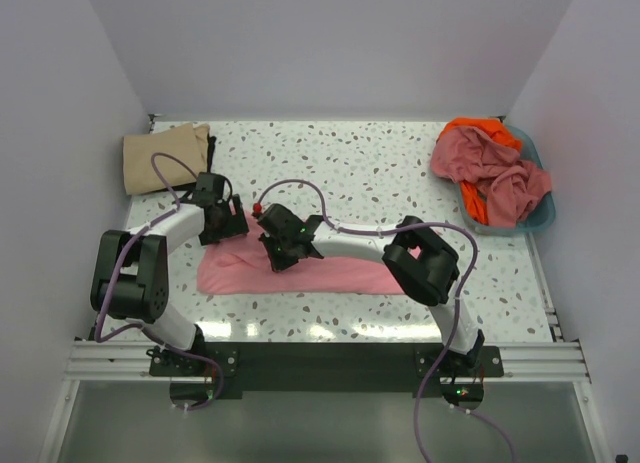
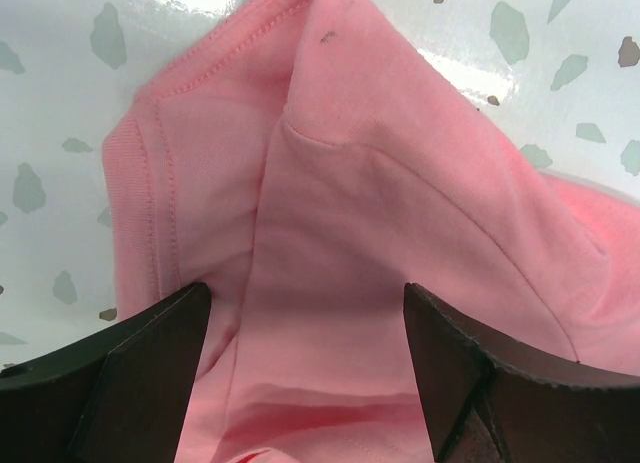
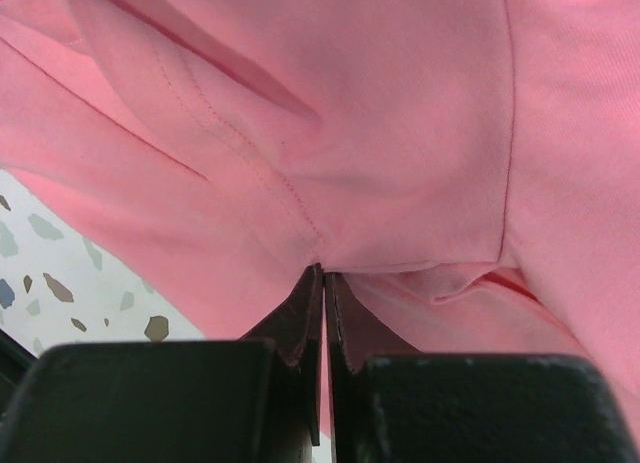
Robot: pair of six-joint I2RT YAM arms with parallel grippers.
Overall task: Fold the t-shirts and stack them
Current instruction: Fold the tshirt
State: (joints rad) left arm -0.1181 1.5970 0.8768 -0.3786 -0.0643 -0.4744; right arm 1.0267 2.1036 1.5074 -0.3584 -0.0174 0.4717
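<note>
- Now pinching a seamed fold of the light pink t-shirt (image 3: pixel 400 133) with the right gripper (image 3: pixel 323 273), pressed together, probably to fold it over.
- Poised spread wide with the left gripper (image 2: pixel 308 313) over the sleeve (image 2: pixel 170 203), seemingly for a second hold.
- Laid along the worktop's (image 1: pixel 380 163) near edge; folded tan t-shirt (image 1: pixel 165 161) set at the far left corner.

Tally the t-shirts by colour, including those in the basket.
Light pink t-shirt, spread out: 1
Tan t-shirt, folded: 1
Black t-shirt, folded, under the tan one: 1
Dusty pink t-shirt, in the blue basket: 1, as far as the heap shows
Orange t-shirt, in the basket: 1
Total: 5
</note>
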